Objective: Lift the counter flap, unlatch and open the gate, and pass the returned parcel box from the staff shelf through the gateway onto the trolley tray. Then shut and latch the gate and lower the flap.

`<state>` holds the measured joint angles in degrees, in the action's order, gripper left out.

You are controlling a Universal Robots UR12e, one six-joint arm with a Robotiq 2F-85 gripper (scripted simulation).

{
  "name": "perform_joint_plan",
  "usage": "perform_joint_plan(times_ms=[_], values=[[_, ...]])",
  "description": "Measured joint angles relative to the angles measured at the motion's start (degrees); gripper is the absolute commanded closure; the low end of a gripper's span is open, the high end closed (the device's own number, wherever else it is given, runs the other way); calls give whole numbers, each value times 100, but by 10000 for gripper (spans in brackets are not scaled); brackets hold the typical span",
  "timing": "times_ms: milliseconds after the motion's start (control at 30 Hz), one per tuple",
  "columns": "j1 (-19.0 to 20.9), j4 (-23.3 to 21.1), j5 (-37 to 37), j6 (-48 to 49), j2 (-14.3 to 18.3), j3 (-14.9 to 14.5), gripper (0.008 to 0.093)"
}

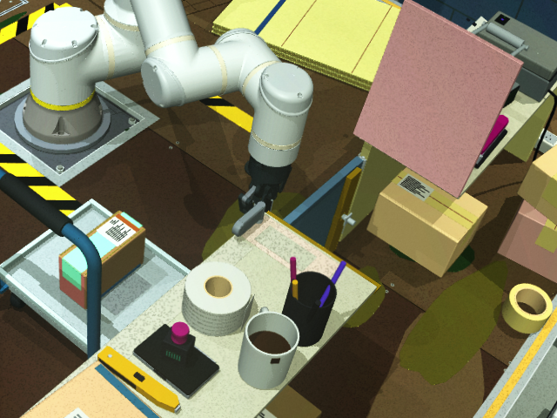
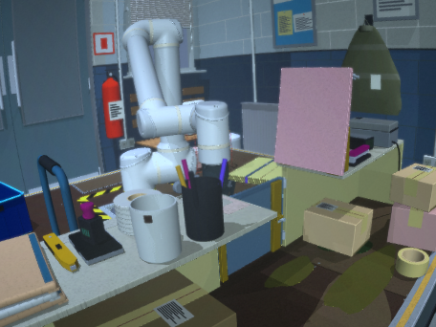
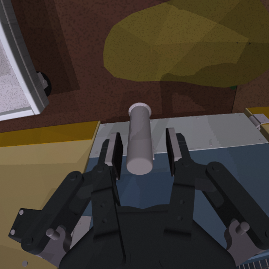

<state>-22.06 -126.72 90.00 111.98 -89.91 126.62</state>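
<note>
My gripper [image 3: 143,153] is open, its fingers standing apart on either side of the grey cylindrical gate handle [image 3: 139,140] without holding it. In the side camera the gripper [image 1: 256,204] sits at the handle [image 1: 249,218] on the blue gate [image 1: 315,202], at the counter's corner. The pink counter flap [image 1: 436,96] stands raised. The parcel box [image 1: 102,256], with teal and orange sides and a barcode label, rests on the trolley tray [image 1: 85,279].
The counter top [image 1: 252,306] just beside the gripper carries a tape roll [image 1: 217,298], a mug [image 1: 268,349], a pen cup [image 1: 309,306], a scanner and a yellow knife. The blue trolley handle [image 1: 67,252] rises to the left. Cardboard boxes [image 1: 425,220] stand beyond the gate.
</note>
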Motion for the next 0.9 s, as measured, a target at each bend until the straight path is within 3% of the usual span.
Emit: perform_joint_plan(times_ms=[333,900], values=[[0,97,0,0,-50,-39,534],[0,925,0,0,-462,-472,534]])
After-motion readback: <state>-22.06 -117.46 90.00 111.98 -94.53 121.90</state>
